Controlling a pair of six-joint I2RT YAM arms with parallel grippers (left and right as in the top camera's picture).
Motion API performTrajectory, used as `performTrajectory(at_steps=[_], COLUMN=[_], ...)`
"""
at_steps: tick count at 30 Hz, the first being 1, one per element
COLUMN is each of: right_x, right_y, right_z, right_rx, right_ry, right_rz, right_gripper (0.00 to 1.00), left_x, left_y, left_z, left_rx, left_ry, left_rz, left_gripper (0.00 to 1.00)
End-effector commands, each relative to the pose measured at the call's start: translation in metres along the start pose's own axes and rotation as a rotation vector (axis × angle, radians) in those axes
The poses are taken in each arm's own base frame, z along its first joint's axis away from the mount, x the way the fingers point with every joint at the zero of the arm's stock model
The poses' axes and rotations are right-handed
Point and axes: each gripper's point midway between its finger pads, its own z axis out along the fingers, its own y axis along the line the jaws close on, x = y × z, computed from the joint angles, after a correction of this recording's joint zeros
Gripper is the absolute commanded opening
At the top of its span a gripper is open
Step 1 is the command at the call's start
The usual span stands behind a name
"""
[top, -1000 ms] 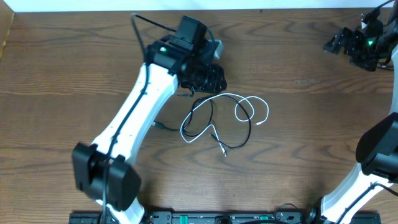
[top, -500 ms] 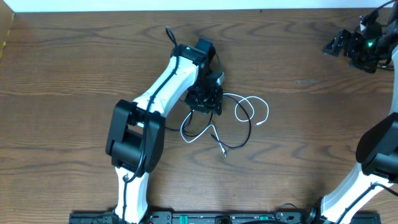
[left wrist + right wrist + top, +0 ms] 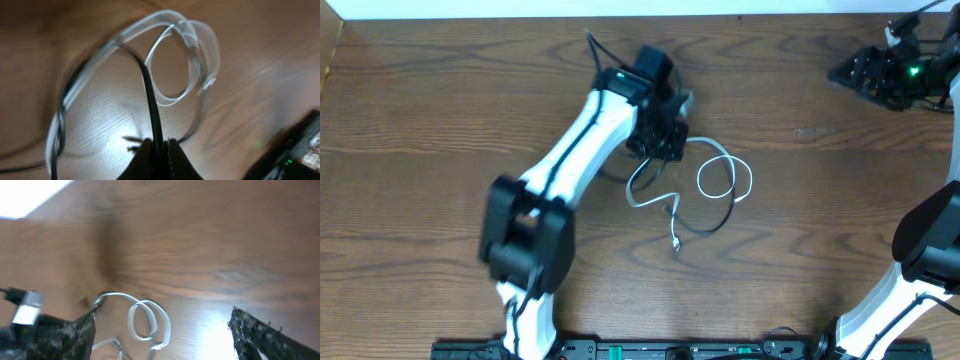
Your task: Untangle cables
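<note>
Whereas half a second ago the left hand [image 3: 159,147] sat lower over the tangle, it is now a little farther back on the desk [image 3: 440,100]. Its fingers are pinched on the black cable [image 3: 150,100]. In the left wrist view that cable runs straight out from between the fingertips.

The wide loops at the tangle's left side have drawn in narrower. The white cable [image 3: 155,19] still makes a round loop to the right, and the black one still crosses it. A small plug end [image 3: 675,243] lies on the near side of the bundle, about where it was. The cables are mid-desk, not yet separated.

The right hand [image 3: 850,72] is at the far right corner, fingers spread wide, well apart from the cables and barely shifted.
</note>
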Motion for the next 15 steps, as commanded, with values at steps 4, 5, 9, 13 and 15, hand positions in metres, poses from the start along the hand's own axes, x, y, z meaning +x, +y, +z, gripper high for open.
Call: performTrajectory(at_steps=[4, 5, 9, 13, 15], right_x=[0.005, 0.007, 0.025, 0.046, 0.055], right_y=[0.104, 0.114, 0.167, 0.201, 0.211], right_z=[-0.037, -0.043, -0.068, -0.070, -0.064], right_rx=[-0.340, -0.342, -0.344, -0.375, -0.388], right_ry=[-0.085, -0.094, -0.133, -0.108, -0.077], right_rz=[-0.268, -0.293, -0.432, -0.494, -0.506], right_gripper=[0.81, 0.82, 0.86, 0.86, 0.86], left_x=[-0.047, -0.048, -0.056, -0.068, -0.075], left_y=[-0.099, -0.103, -0.121, -0.127, -0.132], left_z=[-0.158, -0.167, -0.201, -0.214, -0.222], left_rx=[0.124, 0.126, 0.160, 0.193, 0.221], left_ry=[-0.506, -0.533, -0.657, -0.722, -0.759], left_rz=[0.303, 0.318, 0.316, 0.282, 0.252], left_gripper=[0.07, 0.07, 0.07, 0.07, 0.07])
